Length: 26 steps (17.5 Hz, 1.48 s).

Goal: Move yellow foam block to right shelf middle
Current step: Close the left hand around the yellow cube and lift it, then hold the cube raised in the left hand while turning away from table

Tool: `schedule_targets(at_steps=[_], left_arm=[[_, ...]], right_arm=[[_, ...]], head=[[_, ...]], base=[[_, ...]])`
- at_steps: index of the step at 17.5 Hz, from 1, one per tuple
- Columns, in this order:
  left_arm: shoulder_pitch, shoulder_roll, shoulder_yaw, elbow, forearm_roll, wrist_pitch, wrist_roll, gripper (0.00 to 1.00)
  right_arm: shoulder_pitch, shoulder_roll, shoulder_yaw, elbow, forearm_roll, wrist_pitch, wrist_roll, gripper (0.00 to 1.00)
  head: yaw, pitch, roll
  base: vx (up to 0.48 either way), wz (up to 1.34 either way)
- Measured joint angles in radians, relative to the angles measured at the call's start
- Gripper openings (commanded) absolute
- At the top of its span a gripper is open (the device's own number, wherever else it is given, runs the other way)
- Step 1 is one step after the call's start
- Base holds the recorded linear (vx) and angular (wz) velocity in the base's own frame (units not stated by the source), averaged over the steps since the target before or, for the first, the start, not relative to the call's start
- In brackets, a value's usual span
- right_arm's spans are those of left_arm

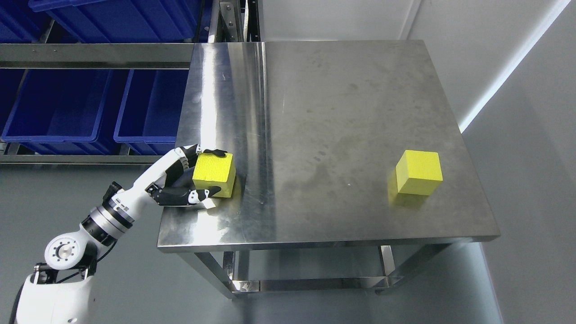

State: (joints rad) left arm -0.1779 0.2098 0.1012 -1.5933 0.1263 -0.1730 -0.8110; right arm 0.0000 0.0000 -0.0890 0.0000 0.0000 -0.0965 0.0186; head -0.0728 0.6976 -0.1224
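**Left hand closed on block at table's left edge**

Head view. Left hand (pixel 189 177) comes in from lower left. Its fingers (pixel 211 153) wrap the top far edge of a yellow block (pixel 216 173), and the thumb presses the near lower face, so the block is pinched between them. The block sits on the steel table (pixel 324 112), near the left edge, toward the front. I cannot tell whether it is lifted clear of the surface; a reflection below it suggests contact or close to it.

A second block (pixel 418 172) stands free on the right side of the table, well apart from the first. Right arm not in view.

Blue bins (pixel 72 108) sit on a rack to the left, behind the table's left edge. No shelf to the right is visible here; only a plain wall.

Step in hand, as I judge it: the grasp, at its close, transport not begun. Task early.

Next move calls for a clean lift with the pinch kept firm. Foam gives under pressure, so the block may squash or rotate in the hold. The carry then has to find the target shelf, which lies outside this view, so the base or the head will likely need to turn.

Writing: none readable on blocks, table, bins or arm.
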Motion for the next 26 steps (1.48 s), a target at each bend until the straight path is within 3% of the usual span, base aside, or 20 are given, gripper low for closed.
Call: schedule_targets(at_steps=[6,9,14,26], left_arm=[[-0.158,-0.085,0.092,0.002,0.012,-0.108,0.034,0.42],[-0.224,-0.119,0.131,0.002,0.012,-0.119,0.194,0.43],[-0.262,-0.154,0.161,0.002,0.005,-0.044,0.459,0.43],[-0.262,-0.193,0.193,-0.016,-0.008,-0.031,0.512,0.43]], right_arm=[[0.0,0.0,0.0,0.0,0.0,0.0,0.0,1.0],[0.0,0.0,0.0,0.0,0.0,0.0,0.0,1.0],[0.0,0.0,0.0,0.0,0.0,0.0,0.0,1.0],[0.0,0.0,0.0,0.0,0.0,0.0,-0.001,1.0]], head=[[0.0,0.0,0.0],[0.0,0.0,0.0],[0.0,0.0,0.0],[0.0,0.0,0.0]], base=[[0.0,0.0],[-0.041,0.0],[-0.084,0.15],[0.029,0.96]])
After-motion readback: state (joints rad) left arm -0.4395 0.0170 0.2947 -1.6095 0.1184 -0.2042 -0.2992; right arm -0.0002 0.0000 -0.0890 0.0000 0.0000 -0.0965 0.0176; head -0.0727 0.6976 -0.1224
